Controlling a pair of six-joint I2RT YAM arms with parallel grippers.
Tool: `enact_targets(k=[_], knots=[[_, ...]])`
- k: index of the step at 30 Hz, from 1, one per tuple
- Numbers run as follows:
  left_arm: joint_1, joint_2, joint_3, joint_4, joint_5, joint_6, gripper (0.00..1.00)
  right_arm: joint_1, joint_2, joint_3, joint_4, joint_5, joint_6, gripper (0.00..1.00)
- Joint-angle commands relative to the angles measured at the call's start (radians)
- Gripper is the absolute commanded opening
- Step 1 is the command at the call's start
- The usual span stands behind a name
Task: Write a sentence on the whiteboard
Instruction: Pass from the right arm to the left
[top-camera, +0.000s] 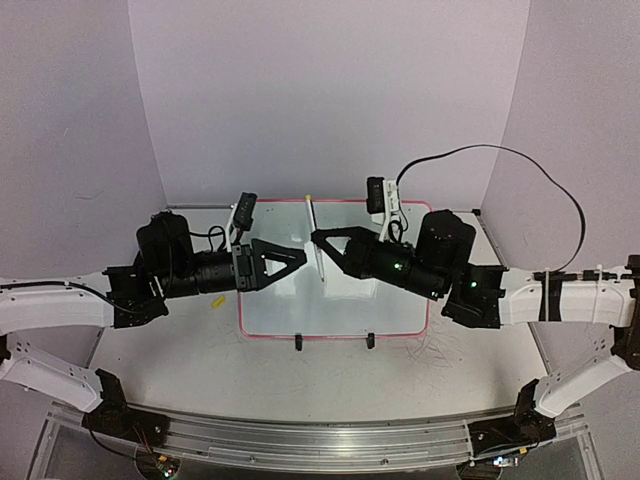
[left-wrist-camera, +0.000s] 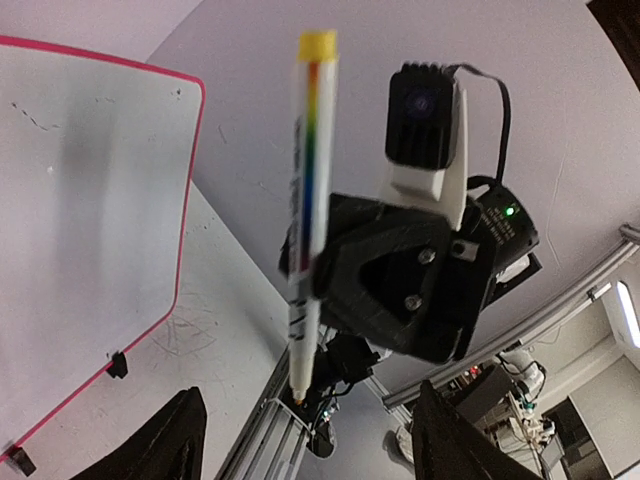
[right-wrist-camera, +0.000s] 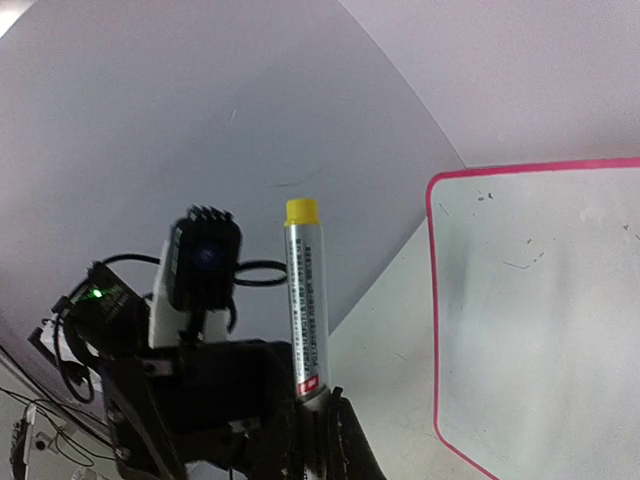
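Note:
The whiteboard (top-camera: 340, 310) lies flat on the table, glossy white with a red-pink rim; it also shows as whiteboard (left-wrist-camera: 80, 250) and whiteboard (right-wrist-camera: 540, 320). The sentence is out of view; only small grey specks show on the board. My right gripper (top-camera: 318, 240) is shut on a white marker (top-camera: 316, 235) with a yellow end, held above the board's far middle. That marker (left-wrist-camera: 305, 200) stands nearly upright, its uncapped tip pointing down, and also shows as marker (right-wrist-camera: 305, 300). My left gripper (top-camera: 298, 258) faces it from the left, open and empty, a little apart from the marker.
A small yellow piece (top-camera: 217, 300) lies on the table left of the board. Two black clip feet (top-camera: 299, 343) sit at the board's near edge. Grey scribbles (top-camera: 440, 350) mark the table at the right. Purple walls close in the back and sides.

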Motion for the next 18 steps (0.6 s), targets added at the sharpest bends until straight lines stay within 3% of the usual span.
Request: enact_targets(k=[1,9,18], knots=[[-0.023,0.071,0.061,0.177,0.091,-0.009,0.66,0.003,-0.034,0.019,0.105,-0.032,0.043,0.0],[-0.037,0.135,0.127,0.241,0.1,0.012,0.57,0.002,-0.03,0.023,0.125,-0.083,0.046,0.0],[-0.037,0.149,0.129,0.245,0.094,0.023,0.36,0.002,-0.061,0.001,0.138,-0.092,0.055,0.0]])
